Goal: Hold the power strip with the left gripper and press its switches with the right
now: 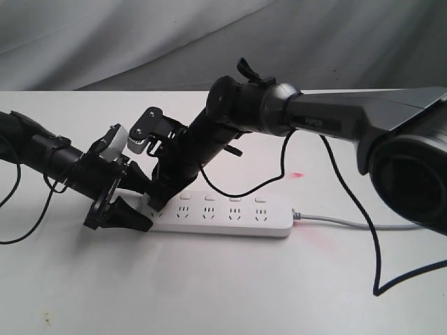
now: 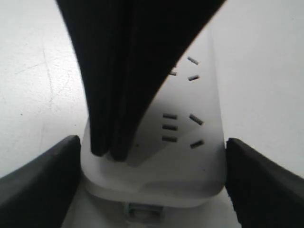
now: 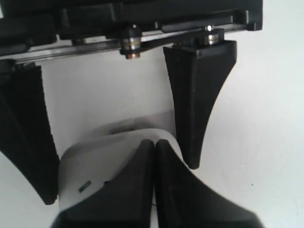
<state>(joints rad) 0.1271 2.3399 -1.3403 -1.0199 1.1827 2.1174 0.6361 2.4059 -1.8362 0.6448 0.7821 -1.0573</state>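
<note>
The white power strip [image 1: 234, 215] lies flat on the table, its grey cord [image 1: 363, 223] running off to the right. My left gripper [image 1: 140, 202] straddles the strip's left end, and its fingers [image 2: 40, 183] press both long edges of the strip [image 2: 190, 156]. My right gripper [image 1: 159, 201], on the grey PIPER arm, comes down steeply with its fingers shut together. Its tips [image 3: 153, 142] rest on the strip [image 3: 90, 164] at the leftmost switch, which they hide. Four other switches [image 1: 209, 198] show in a row to the right.
Black cables [image 1: 377, 244] loop from the right arm onto the table at the right. A red glow [image 1: 299, 174] falls on the tabletop behind the strip's cord end. A grey cloth backdrop [image 1: 140, 35] hangs beyond the far table edge.
</note>
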